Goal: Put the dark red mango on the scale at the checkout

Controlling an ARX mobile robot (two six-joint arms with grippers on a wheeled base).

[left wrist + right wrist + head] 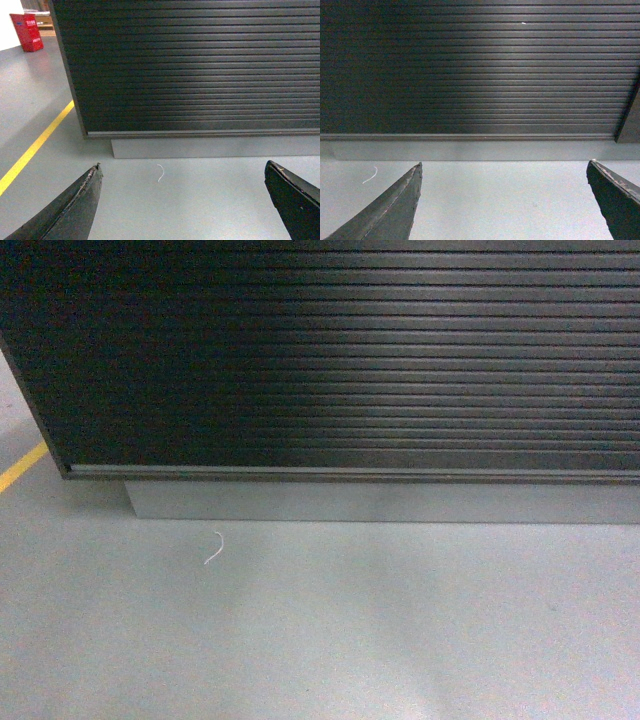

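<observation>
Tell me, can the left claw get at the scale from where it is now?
Probably not. The left claw hangs open and empty low over the grey floor, facing the checkout's ribbed front. No view shows the countertop, the scale or the mango, so the arm would first need raising.

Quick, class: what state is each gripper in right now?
Left gripper: open, holding nothing.
Right gripper: open, holding nothing.

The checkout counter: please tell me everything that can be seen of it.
Only the checkout counter's front shows: dark brown-black, horizontally ribbed slats, looking like plastic or metal, with a paler strip along the bottom edge. It stands upright on a recessed grey plinth resting on the grey floor. Its left corner is visible; its top is out of view. Nothing else touches it.
</observation>
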